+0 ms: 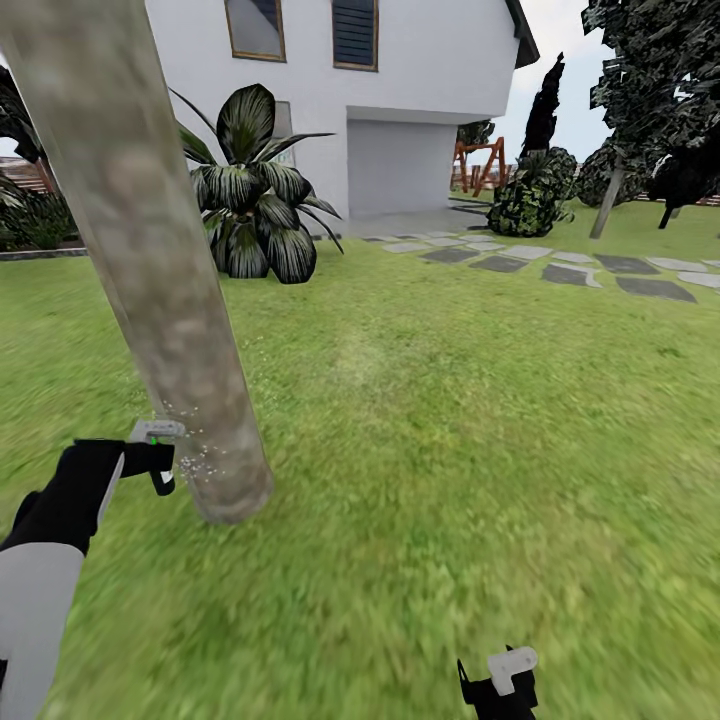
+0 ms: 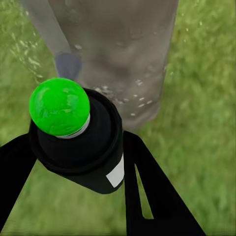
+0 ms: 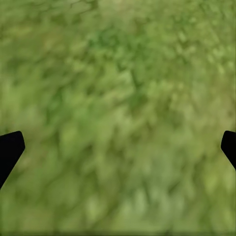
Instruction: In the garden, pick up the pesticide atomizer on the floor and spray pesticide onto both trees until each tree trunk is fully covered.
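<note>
Mottled grey-brown bark of the thick, leaning tree trunk (image 1: pixel 150 270) stands just ahead of the left gripper (image 1: pixel 158 455), which is clamped on the black pesticide atomizer with a round green cap (image 2: pixel 73 132) — nozzle end aimed at the trunk's base. Fine white pesticide specks (image 1: pixel 195 455) dot the bark nearest it. Beyond the trunk sits a dark broad-leaved plant (image 1: pixel 255 190). The right gripper (image 1: pixel 498 685) (cut off by the picture's lower edge) hangs spread wide over open green lawn (image 1: pixel 450 420); grey paving stones (image 1: pixel 560 265) lie far ahead.
</note>
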{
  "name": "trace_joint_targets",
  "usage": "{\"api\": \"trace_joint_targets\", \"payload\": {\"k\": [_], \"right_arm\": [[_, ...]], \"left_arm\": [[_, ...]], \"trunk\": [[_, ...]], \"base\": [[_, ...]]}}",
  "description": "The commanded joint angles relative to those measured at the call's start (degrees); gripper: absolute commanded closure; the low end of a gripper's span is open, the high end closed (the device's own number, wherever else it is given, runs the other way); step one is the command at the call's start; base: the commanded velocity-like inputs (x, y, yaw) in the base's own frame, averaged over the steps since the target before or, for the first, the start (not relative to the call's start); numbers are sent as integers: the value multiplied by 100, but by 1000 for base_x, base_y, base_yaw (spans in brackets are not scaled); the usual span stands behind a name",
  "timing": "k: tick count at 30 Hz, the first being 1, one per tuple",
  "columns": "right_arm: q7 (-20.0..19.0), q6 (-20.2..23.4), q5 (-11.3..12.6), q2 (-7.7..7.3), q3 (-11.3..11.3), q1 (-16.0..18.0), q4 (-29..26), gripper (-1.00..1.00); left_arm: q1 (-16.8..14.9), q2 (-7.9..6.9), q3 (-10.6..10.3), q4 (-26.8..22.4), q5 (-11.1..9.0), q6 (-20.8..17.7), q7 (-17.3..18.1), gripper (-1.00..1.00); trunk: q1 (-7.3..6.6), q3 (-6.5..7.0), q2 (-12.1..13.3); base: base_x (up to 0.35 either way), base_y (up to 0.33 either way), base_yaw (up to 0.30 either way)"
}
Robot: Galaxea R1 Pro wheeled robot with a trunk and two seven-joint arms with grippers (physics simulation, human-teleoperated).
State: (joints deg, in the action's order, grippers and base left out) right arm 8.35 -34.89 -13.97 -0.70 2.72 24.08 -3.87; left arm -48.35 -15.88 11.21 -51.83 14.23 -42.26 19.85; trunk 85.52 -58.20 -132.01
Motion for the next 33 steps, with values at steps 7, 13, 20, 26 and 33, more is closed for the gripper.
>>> {"api": "trace_joint_targets", "payload": {"k": [7,13,20,26,33], "right_arm": [[0,0,0,0,0,0,0,-100],[0,-3,-1,0,0,0,0,-100],[0,0,7,0,-7,0,0,-100],[0,0,8,0,-8,0,0,-100],[0,-1,8,0,-7,0,0,-100]], "left_arm": [[44,32,13,-10,-8,16,-24,100],[38,32,54,-20,-7,11,-36,100],[33,47,48,-20,-8,5,-59,100],[27,45,48,-20,-8,-2,-68,100],[27,41,48,-25,0,-2,-69,100]], "trunk": [[0,0,0],[0,0,0],[0,0,0],[0,0,0],[0,0,0]], "base": [[42,-230,0],[-4,-271,0],[-54,-271,0],[-2,-271,0],[0,-272,60]]}}
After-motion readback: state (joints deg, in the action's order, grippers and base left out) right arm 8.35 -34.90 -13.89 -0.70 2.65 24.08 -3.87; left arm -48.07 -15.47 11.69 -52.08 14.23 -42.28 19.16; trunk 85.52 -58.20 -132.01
